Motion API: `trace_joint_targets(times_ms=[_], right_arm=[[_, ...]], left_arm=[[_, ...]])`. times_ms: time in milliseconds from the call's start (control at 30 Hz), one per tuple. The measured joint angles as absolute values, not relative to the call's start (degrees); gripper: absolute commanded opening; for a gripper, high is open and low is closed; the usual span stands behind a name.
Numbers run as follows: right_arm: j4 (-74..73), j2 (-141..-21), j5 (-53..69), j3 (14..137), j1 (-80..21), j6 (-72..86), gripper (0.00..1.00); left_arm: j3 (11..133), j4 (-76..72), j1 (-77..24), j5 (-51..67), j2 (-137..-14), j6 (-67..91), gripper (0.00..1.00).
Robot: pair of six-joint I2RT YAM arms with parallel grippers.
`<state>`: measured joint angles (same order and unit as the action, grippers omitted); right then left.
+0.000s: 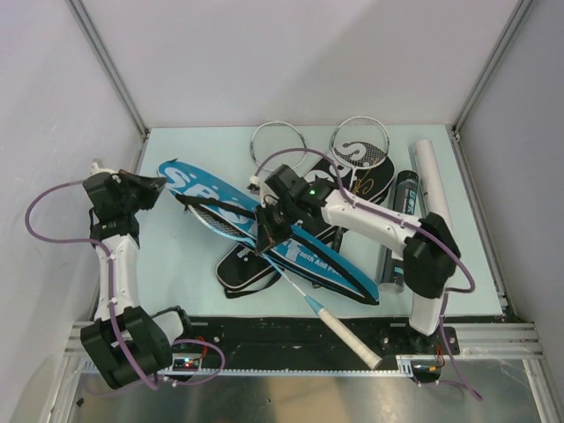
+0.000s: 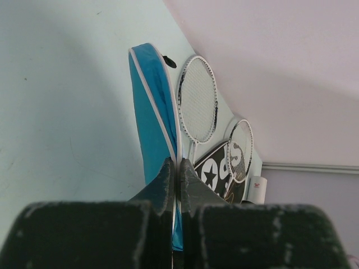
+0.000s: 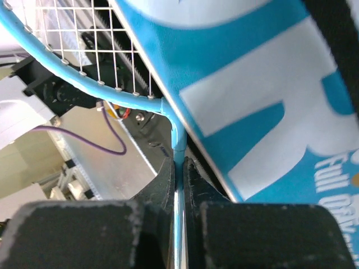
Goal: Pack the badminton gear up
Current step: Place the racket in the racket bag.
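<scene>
Left claw [image 2: 178,168], far left, is pinched shut on the edge of the blue bag [image 1: 189,185], which lies diagonally toward near right, and right claw [image 3: 178,165], mid-table, is shut on the shaft of the blue racket [image 1: 348,339], head pointing left along the bag, handle near right.

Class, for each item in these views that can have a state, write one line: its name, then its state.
left end effector, shut on blue bag's edge
right end effector, shut on blue racket's shaft
blue bag, held by one edge
blue racket, handle outside the bag
white racket, lying loose, unpacked
black tube, lying on its side
white tube, lying on its side
</scene>
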<state>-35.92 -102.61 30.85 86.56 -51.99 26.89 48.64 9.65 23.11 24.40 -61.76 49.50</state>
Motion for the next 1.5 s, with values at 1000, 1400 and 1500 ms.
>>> trace_joint_targets(times_ms=[1000,1400,1500], right_arm=[[-48.58,-91.11,6.74,90.17,-54.94,5.21,0.55],[-51.81,-75.37,-17.06,65.10,-78.43,12.12,0.58],[-52.95,-75.31,-20.03,61.23,-80.97,15.97,0.56]], left_arm=[[54.83,23.24,23.27,13.10,-61.71,60.40,0.00],[57.12,24.82,23.27,11.55,-61.71,63.64,0.00],[57.12,24.95,23.27,11.53,-61.71,63.66,0.00]])
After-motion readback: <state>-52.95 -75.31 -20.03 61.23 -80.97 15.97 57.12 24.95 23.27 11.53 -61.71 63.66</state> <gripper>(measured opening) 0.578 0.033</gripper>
